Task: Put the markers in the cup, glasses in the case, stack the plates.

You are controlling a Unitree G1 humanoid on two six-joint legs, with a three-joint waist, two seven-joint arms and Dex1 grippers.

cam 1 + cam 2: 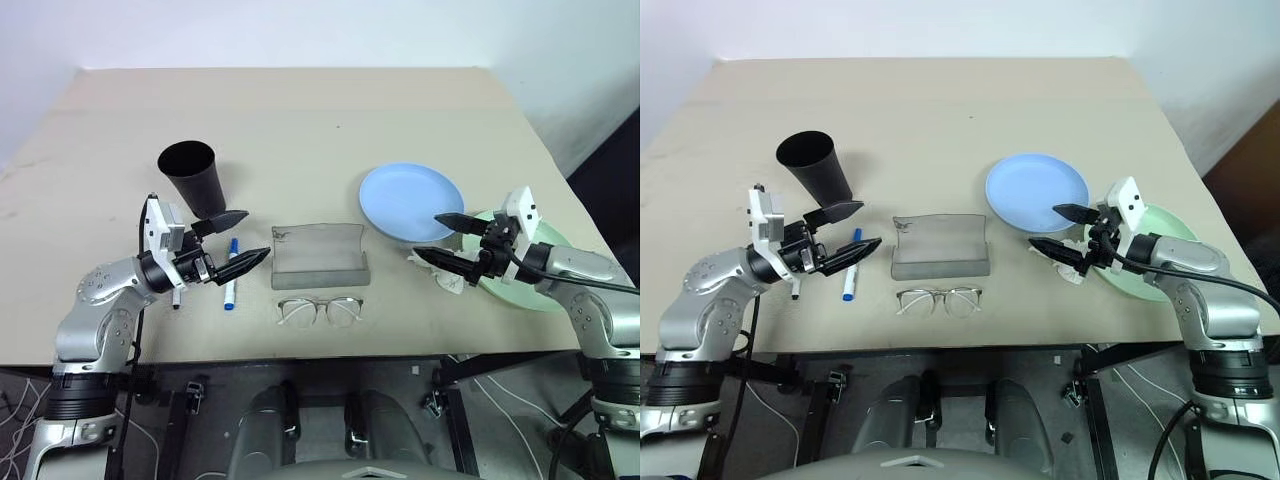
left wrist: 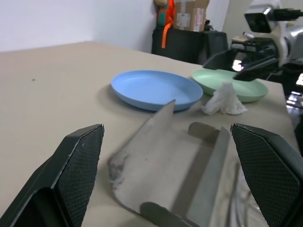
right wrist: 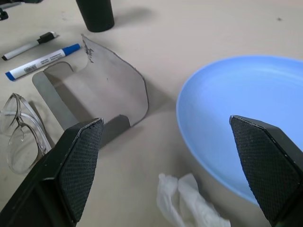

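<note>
The black cup (image 1: 188,175) stands at the left of the table. Just in front of it my left gripper (image 1: 240,240) hovers open above the blue-capped white marker (image 1: 232,275); the darker marker (image 3: 28,43) lies beside it. The grey case (image 1: 320,257) lies open at the centre with the glasses (image 1: 320,311) in front of it. To the right, the light blue plate (image 1: 410,200) lies next to the mint green plate (image 1: 545,300). My right gripper (image 1: 428,236) is open and empty, over the gap between the two plates.
A crumpled white paper wad (image 1: 445,275) lies under my right gripper between the plates and the table's front edge. The far half of the table (image 1: 320,110) is bare. The green plate sits close to the right front corner.
</note>
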